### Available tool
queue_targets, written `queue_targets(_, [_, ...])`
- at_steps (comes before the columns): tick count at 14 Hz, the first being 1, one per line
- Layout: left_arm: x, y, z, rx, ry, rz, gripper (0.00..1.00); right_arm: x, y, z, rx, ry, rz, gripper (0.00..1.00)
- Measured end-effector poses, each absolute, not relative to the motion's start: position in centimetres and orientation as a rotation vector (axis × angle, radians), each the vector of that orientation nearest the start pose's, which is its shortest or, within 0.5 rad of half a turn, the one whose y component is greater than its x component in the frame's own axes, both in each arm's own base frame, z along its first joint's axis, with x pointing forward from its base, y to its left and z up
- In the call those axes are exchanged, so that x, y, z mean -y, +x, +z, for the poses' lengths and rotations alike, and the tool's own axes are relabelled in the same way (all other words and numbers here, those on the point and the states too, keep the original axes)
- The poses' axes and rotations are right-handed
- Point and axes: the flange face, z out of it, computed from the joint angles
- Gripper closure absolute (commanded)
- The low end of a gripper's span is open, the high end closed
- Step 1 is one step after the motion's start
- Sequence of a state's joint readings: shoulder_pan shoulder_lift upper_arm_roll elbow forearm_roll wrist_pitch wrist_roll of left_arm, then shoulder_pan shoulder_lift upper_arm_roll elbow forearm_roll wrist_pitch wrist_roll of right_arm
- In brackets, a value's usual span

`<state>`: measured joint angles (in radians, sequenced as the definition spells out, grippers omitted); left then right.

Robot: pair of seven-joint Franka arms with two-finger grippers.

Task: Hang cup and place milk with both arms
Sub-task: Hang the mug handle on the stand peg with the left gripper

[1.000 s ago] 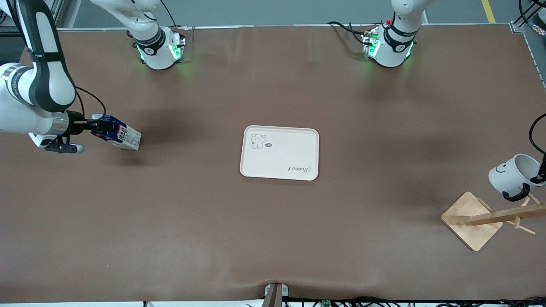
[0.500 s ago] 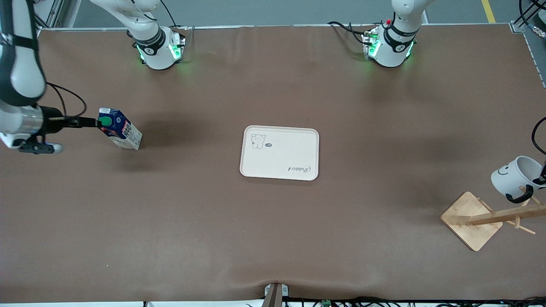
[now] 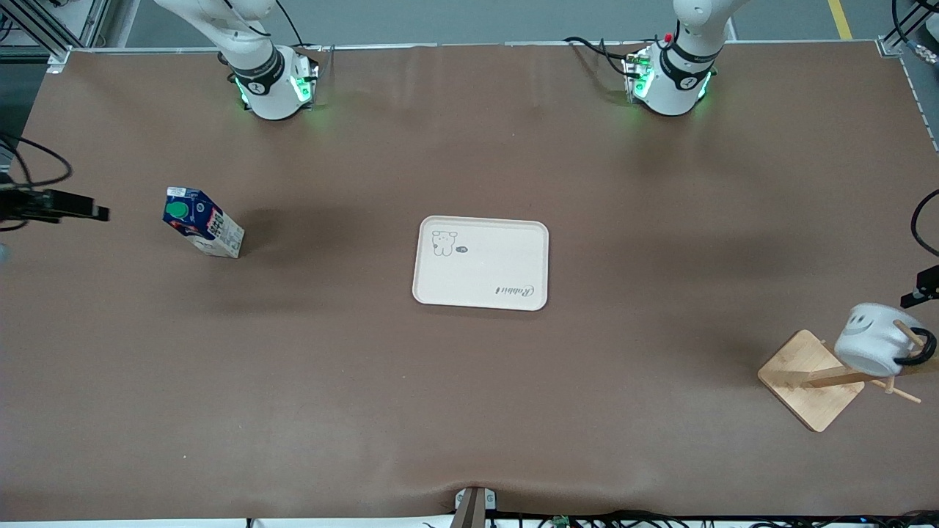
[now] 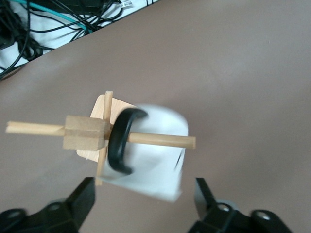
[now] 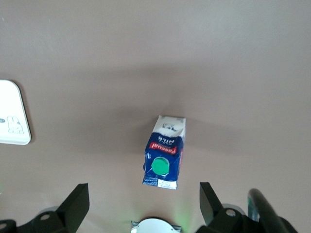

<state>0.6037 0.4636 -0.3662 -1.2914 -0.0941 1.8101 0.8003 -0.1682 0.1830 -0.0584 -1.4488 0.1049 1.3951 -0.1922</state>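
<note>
The milk (image 3: 202,230), a dark blue carton with a green cap, stands upright on the bare table toward the right arm's end, apart from the tray. It also shows in the right wrist view (image 5: 165,151). My right gripper (image 3: 97,213) is open and empty over the table's edge at that end; its wrist view (image 5: 143,204) looks down on the carton. The cup (image 3: 874,345) hangs by its black handle (image 4: 121,141) on a peg of the wooden rack (image 3: 810,381), blurred. My left gripper (image 3: 921,296) is open and empty just above the cup (image 4: 155,150), in its own wrist view (image 4: 145,211).
A white tray (image 3: 480,293) with a rabbit drawing lies at the table's middle; its corner shows in the right wrist view (image 5: 12,116). The two arm bases (image 3: 271,88) stand along the table's edge farthest from the front camera. Cables lie off the table by the rack (image 4: 43,24).
My right gripper let go of the tilted milk and drew back toward the table's end; the carton now stands upright. My left gripper released the cup, which dropped onto the rack's peg.
</note>
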Motion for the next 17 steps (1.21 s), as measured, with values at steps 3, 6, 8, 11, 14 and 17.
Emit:
queue_targets(3, [-18.3, 65.7, 53.1, -0.652, -3.264, -0.266, 0.0, 11.4, 57.7, 61.3, -0.016, -3.08, 0.235, 0.0])
queue_targets(6, [-13.2, 64.9, 55.7, -0.486, -3.277, -0.141, 0.0, 7.5, 57.5, 65.7, 0.09, -3.109, 0.143, 0.0])
queue_targets(8, [-8.9, 64.3, 57.4, -0.346, -3.26, -0.055, 0.0, 4.8, 56.3, 67.8, 0.14, -3.113, 0.105, 0.0])
queue_targets(11, [-3.8, 63.2, 59.4, -0.185, -3.251, -0.003, 0.0, 4.5, 54.5, 67.6, 0.094, -3.112, 0.119, 0.0])
queue_targets(14, [-1.4, 62.7, 60.3, -0.147, -3.235, 0.005, 0.0, 6.3, 53.4, 65.8, 0.007, -3.094, 0.134, 0.0])
queue_targets(17, [1.1, 62.2, 60.6, -0.11, -3.228, 0.04, 0.0, 7.7, 52.4, 65.0, -0.121, -3.058, 0.121, 0.0])
